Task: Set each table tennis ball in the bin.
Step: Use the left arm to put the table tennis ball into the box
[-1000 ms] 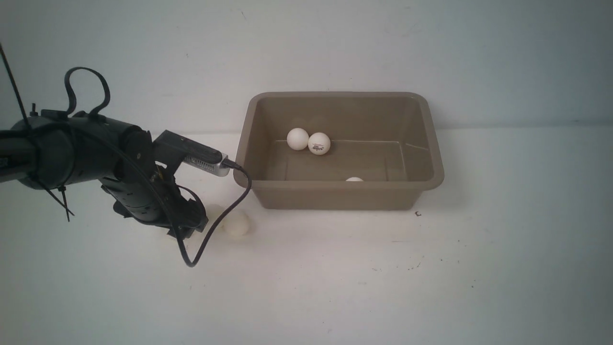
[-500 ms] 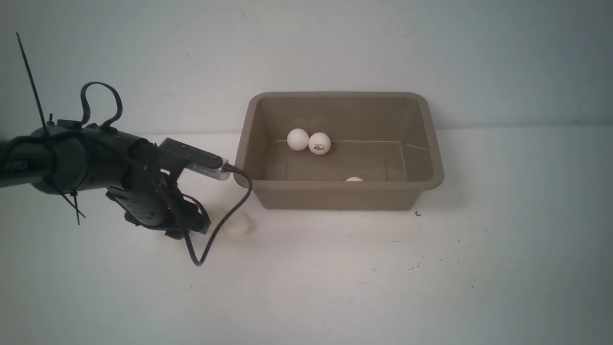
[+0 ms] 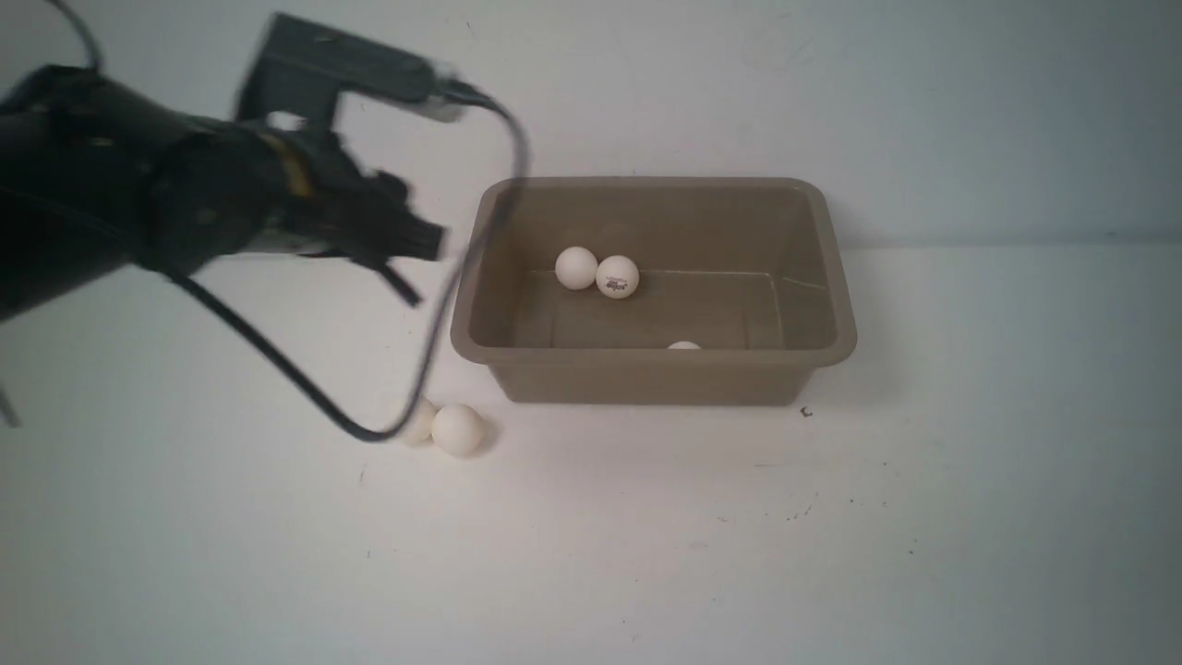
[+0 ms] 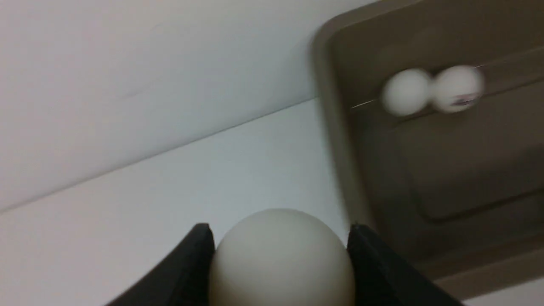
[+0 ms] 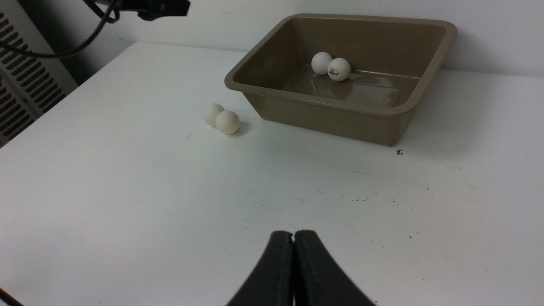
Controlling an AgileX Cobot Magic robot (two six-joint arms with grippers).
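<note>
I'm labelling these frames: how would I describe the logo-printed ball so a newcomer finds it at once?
Find the taupe bin on the white table. Near its back wall two balls sit side by side; it is the right-hand ball, which shows a dark printed logo, unlike its plain neighbour.

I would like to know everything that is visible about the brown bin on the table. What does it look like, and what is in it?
The bin is a rectangular grey-brown tub, plastic by its look, with rounded corners, a flared rim and sloping walls. It stands upright and open on the white table. Three white balls lie inside it: a plain ball touching a printed ball at the far side, and a third ball mostly hidden behind the near rim.
</note>
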